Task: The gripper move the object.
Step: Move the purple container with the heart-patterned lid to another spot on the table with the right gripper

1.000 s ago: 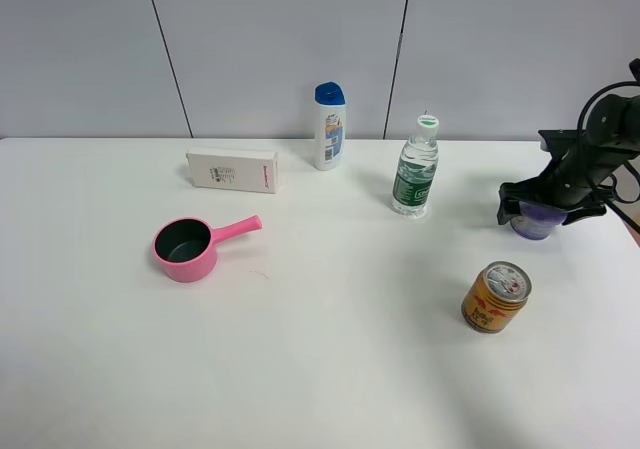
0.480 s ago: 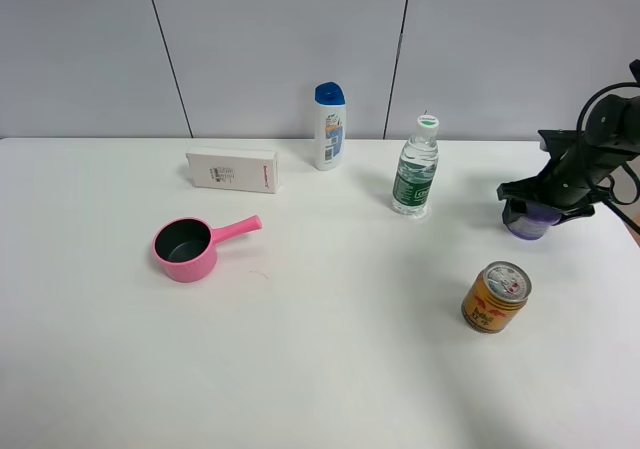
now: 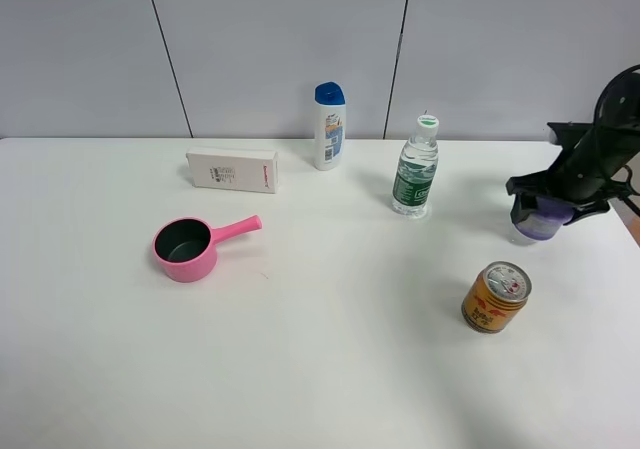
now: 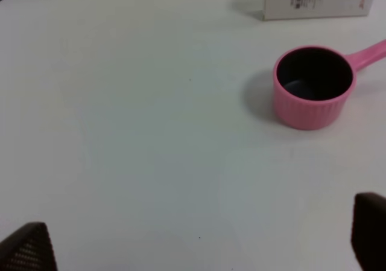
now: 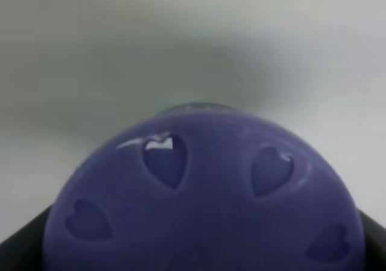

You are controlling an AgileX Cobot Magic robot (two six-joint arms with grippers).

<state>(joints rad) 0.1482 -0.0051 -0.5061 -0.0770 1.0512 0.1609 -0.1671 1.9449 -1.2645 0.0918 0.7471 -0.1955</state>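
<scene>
The object [image 3: 538, 227], a small squat container with a translucent bluish-purple body, is at the table's far right, behind the orange-gold can. My right gripper [image 3: 546, 203] is shut on it from above, black fingers on both sides of its lid. In the right wrist view the lilac lid [image 5: 205, 192] with small heart-shaped marks fills the lower half of the frame. I cannot tell whether it touches the table. My left gripper [image 4: 196, 244] is open and empty over bare table, and does not show in the exterior high view.
An orange-gold drink can [image 3: 496, 296] stands in front of the object. A water bottle [image 3: 415, 167], a shampoo bottle [image 3: 329, 126] and a white box [image 3: 232, 169] stand along the back. A pink pot [image 3: 186, 248] sits at the left, also in the left wrist view [image 4: 313, 87].
The right gripper, holding the object, has shifted a little to the right and its arm has risen slightly. Nothing else moved.
</scene>
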